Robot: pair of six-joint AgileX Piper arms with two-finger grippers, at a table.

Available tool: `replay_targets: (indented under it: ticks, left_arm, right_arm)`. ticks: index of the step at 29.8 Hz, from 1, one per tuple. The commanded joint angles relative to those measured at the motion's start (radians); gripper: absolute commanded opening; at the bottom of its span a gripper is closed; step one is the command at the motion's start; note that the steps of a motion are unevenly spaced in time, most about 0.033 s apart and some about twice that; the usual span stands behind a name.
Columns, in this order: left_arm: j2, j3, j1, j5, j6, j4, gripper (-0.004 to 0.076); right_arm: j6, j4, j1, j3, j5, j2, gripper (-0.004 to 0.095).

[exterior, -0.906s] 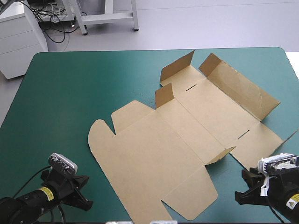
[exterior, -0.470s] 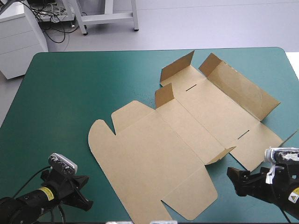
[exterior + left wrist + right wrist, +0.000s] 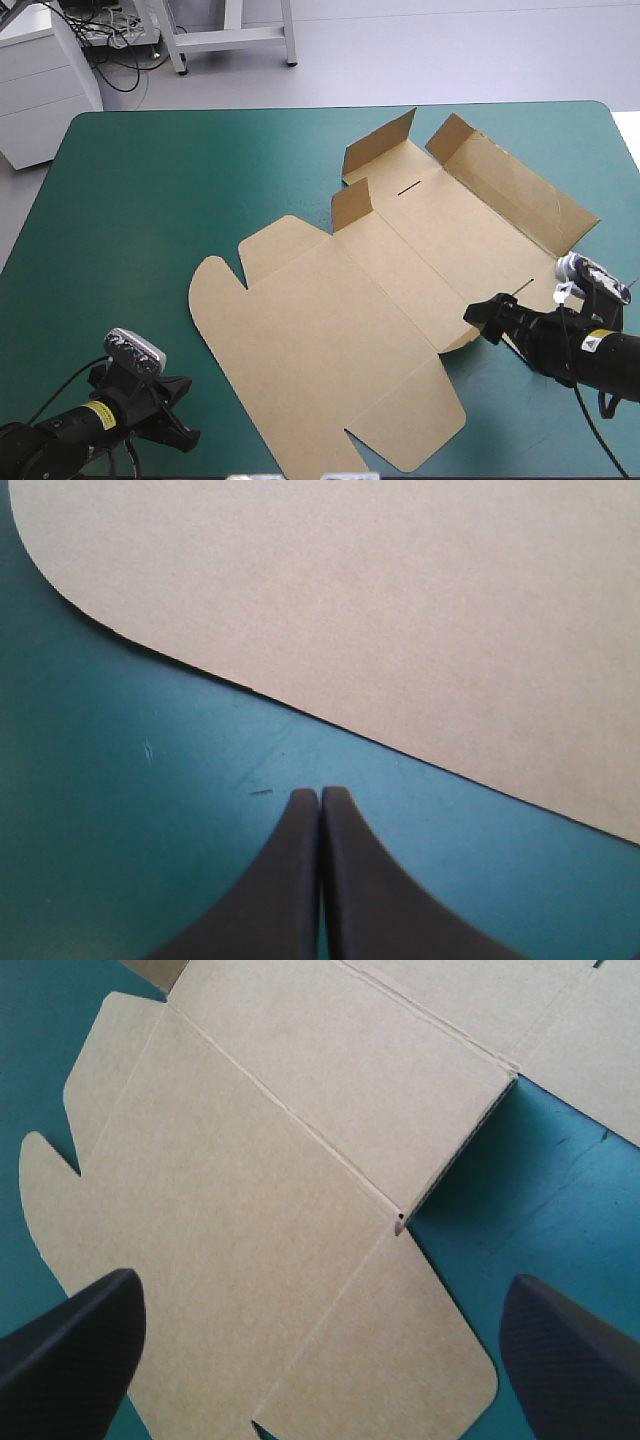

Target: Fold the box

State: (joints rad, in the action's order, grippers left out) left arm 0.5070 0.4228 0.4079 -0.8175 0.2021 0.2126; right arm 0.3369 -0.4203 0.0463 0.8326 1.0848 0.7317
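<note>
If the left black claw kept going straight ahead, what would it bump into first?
The left gripper would probably meet the edge of the flat brown board box first, though its height is unclear.

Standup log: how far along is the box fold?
Done: only a few flaps of the box stand up; the rest lies flat. In hand: the open right pincer hovers by the near-right flap. The left pincer, shut, sits over the teal-green cover. Left: walls.

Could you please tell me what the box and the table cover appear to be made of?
The box: matte brown board, likely corrugated; its cut edges show some thickness, folds are scored. The teal-green cover: smooth, faintly sheened sheet, lightly scuffed; perhaps vinyl or rubber.
</note>
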Motion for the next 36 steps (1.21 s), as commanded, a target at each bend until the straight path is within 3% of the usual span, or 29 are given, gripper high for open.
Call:
replay_targets:
  ticks: [1, 10, 17, 36]
  left_arm:
    - [0.005, 0.025, 0.004, 0.050, 0.001, 0.021, -0.0032]
    - [0.005, 0.025, 0.004, 0.050, 0.001, 0.024, -0.0032]
    - [0.005, 0.025, 0.004, 0.050, 0.001, 0.024, -0.0032]
    - [0.005, 0.025, 0.004, 0.048, 0.001, 0.024, -0.0032]
  right_arm:
    - [0.041, -0.031, 0.004, 0.032, -0.079, 0.046, 0.0883]
    - [0.128, -0.016, 0.004, 0.032, -0.111, 0.130, 0.0883]
    - [0.219, 0.093, 0.004, 0.030, -0.132, 0.211, 0.0883]
    - [0.166, 0.023, 0.004, 0.030, -0.145, 0.438, 0.0883]
